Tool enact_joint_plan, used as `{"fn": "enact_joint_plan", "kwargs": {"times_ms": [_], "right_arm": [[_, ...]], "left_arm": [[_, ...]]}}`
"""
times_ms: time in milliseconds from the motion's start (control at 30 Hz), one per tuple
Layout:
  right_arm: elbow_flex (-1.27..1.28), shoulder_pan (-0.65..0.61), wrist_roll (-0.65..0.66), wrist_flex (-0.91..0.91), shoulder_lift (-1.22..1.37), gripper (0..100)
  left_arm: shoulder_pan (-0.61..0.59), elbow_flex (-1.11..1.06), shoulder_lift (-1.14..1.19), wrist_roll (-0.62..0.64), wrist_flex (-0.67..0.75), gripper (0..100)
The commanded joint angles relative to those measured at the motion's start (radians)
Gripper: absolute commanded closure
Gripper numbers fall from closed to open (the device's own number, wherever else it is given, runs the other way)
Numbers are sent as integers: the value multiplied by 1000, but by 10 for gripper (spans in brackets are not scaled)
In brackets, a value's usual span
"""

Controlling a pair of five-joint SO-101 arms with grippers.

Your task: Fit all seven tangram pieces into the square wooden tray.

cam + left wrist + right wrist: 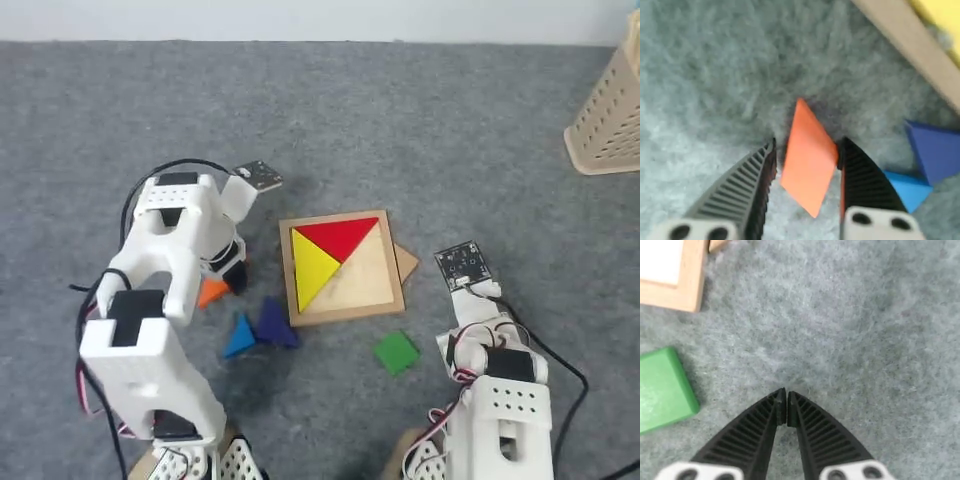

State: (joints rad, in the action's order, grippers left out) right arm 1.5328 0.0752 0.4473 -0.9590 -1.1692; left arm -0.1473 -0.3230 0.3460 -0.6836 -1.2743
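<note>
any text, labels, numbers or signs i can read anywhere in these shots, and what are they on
No text can be read.
The wooden tray, red piece, yellow piece, green piece and orange piece bear no print.
Any marks on the left circuit board and right circuit board are too small to read.

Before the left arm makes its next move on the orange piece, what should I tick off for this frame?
1. Orange piece sits between the left gripper jaws: ok, one jaw on each side.
2. Jaws closed on it: not ok, they are open.
3. Free room in the wooden tray: ok, it holds the red triangle and yellow triangle.
4. Right gripper out of the way: ok, shut over carpet beside the green square.
5. Orange piece lying flat: cannot tell.
</note>
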Motion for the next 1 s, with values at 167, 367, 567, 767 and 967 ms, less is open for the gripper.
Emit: {"fn": "enact_joint_plan", "kwargs": {"times_ms": [167, 367, 567, 767, 967], "right_arm": [[-5, -8, 8, -13, -28, 992], [-5, -8, 8, -13, -28, 992], [-5, -8, 8, -13, -28, 992], [-5, -8, 8, -13, -28, 992], [-5, -8, 8, -13, -28, 992]], "left_arm": [[15, 85, -146, 2, -107, 811], [63, -25, -331, 46, -138, 811], [64, -160, -324, 51, -31, 811], [6, -153, -175, 46, 54, 811], [-23, -67, -31, 44, 66, 814]]}}
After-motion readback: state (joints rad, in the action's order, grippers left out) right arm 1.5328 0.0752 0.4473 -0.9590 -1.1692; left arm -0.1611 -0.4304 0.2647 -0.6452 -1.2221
